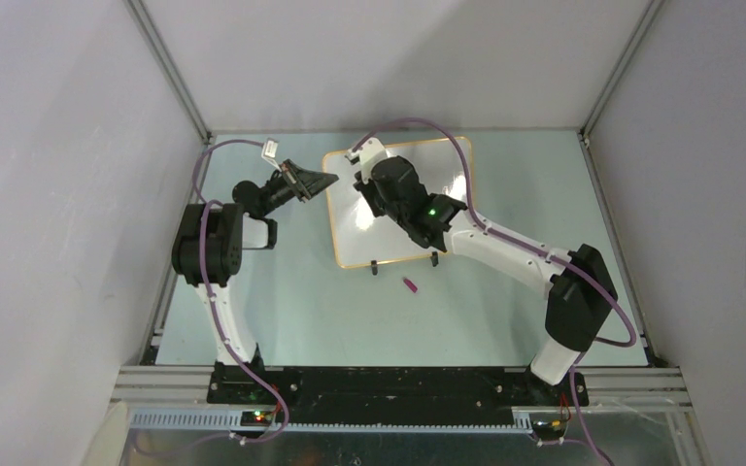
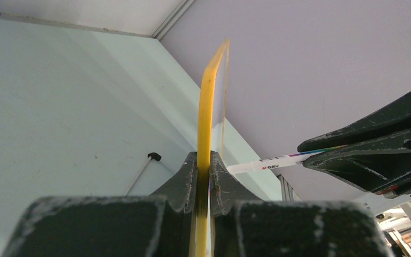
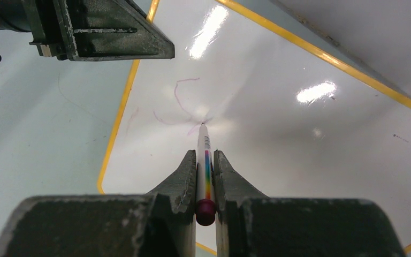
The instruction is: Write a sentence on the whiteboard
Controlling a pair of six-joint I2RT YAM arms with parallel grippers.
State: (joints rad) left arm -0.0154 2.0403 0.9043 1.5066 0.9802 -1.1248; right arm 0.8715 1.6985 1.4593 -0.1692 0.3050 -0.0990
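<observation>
The left pincer (image 2: pixel 204 163) is clamped on the yellow-framed left edge of the whiteboard (image 1: pixel 355 243), which sits at mid-counter (image 1: pixel 282 311). The right pincer (image 3: pixel 205 160), over the board, grips a marker (image 3: pixel 205 176) whose tip touches the white surface beside faint purple strokes (image 3: pixel 179 93).

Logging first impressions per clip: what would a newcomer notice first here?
The right hand pinches a rainbow-striped marker, tip on the whiteboard at mid-table, by faint purple strokes. The left hand clamps the board's yellow left edge. A small purple piece lies just in front.
</observation>
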